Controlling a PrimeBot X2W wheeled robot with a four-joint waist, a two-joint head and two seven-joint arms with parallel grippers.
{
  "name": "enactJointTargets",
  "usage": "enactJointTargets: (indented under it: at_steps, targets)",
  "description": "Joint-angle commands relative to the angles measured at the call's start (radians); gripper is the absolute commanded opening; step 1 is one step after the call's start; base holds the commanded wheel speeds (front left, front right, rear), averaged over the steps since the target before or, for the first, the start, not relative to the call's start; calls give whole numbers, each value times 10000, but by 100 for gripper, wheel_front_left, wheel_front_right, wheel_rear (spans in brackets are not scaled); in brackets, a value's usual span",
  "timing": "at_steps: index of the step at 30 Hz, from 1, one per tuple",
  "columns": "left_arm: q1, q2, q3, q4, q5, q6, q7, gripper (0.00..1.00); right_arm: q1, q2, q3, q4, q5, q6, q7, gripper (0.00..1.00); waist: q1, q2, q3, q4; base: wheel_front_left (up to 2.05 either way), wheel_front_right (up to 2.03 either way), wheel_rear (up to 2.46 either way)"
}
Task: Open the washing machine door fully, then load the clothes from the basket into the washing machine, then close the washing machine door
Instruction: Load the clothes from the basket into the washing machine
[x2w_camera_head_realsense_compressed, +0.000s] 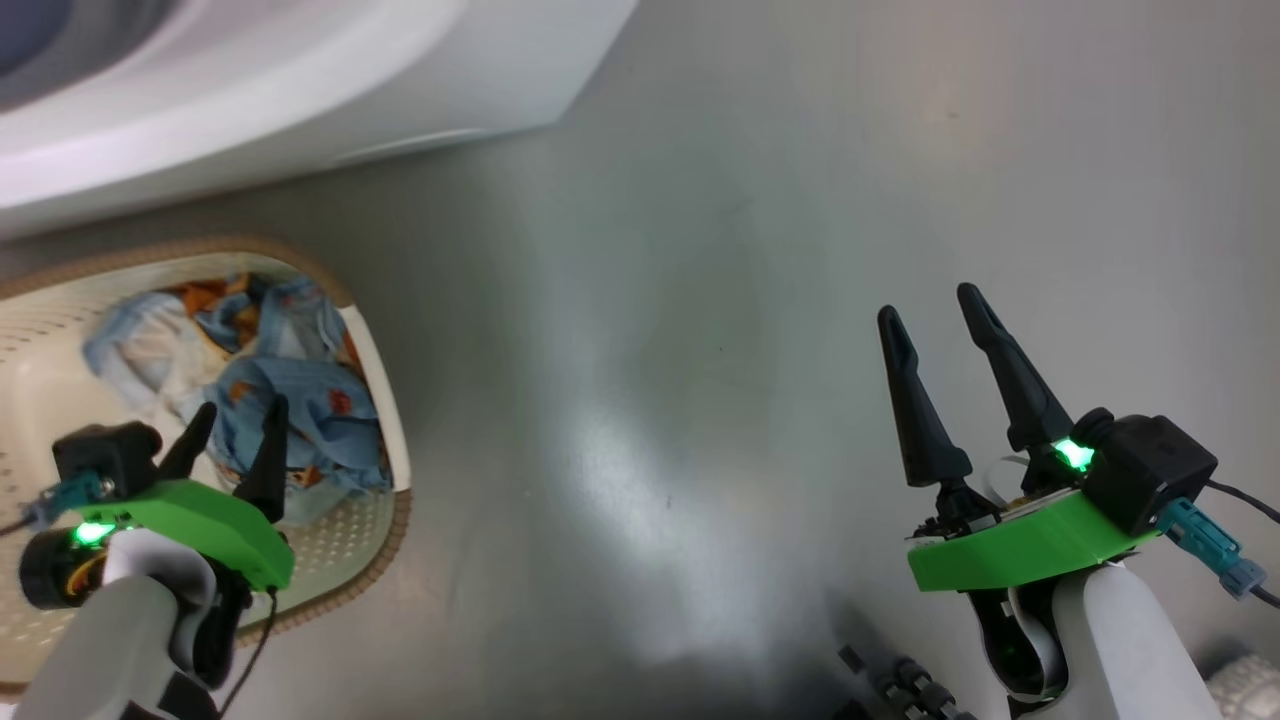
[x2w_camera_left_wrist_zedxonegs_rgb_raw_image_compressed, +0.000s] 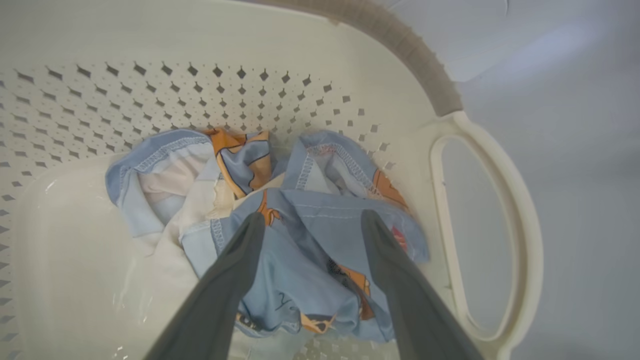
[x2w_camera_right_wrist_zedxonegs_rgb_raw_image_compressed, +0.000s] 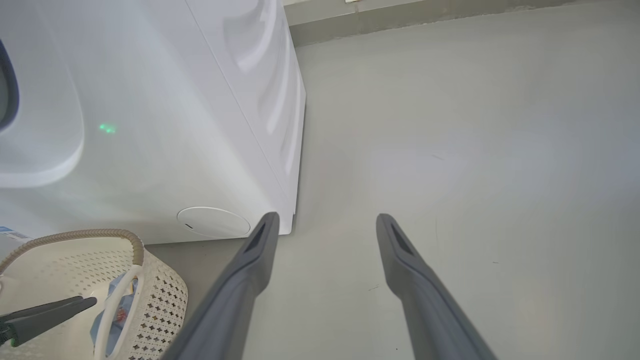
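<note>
Left hand (x2w_camera_left_wrist_zedxonegs_rgb_raw_image_compressed: 312, 216) hung wide open and empty over the blue clothes (x2w_camera_left_wrist_zedxonegs_rgb_raw_image_compressed: 320, 250) in the basket (x2w_camera_left_wrist_zedxonegs_rgb_raw_image_compressed: 150, 100); right hand (x2w_camera_head_realsense_compressed: 928, 304), likewise open and empty, pointed forward above the floor (x2w_camera_head_realsense_compressed: 640, 350).

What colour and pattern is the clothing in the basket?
The clothing is light blue with orange prints, clearest in the left wrist view.

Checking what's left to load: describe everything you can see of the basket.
The basket is cream plastic with diamond-perforated walls, a brown woven-look rim and a looped side handle. It stands upright on the grey floor, just in front of the washing machine. Crumpled blue-and-orange clothes lie in it near the handle end. The open left gripper hangs over them.
</note>
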Motion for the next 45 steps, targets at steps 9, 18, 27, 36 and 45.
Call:
enactJointTargets:
  at_steps: [9,18,27,36,45]
  targets:
    - [-1061,1276,-1199,1183,-1111,-24,561,100,32,-10,471,-172,557,16,-48,100,0,-1,1053,-710,0,0,0]
    - [-1748,1529,-1657,1944,-1875,-24,1001,100,6,-10,660,-175,803,16,-48,100,0,-1,1403,-971,0,0,0]
    - [-2609,1912,-1846,2387,-2775,-25,1673,100,30,-10,845,-245,914,16,-48,100,0,-1,1744,-1187,0,0,0]
    - [-3381,2070,-2377,3097,-2817,-25,2458,100,133,-10,835,-295,864,16,-48,100,0,-1,1885,-1251,0,0,0]
    - [-3712,1950,-3022,3941,-2524,-25,3069,100,357,-10,700,-391,794,16,-48,100,0,-1,1871,-1188,0,0,0]
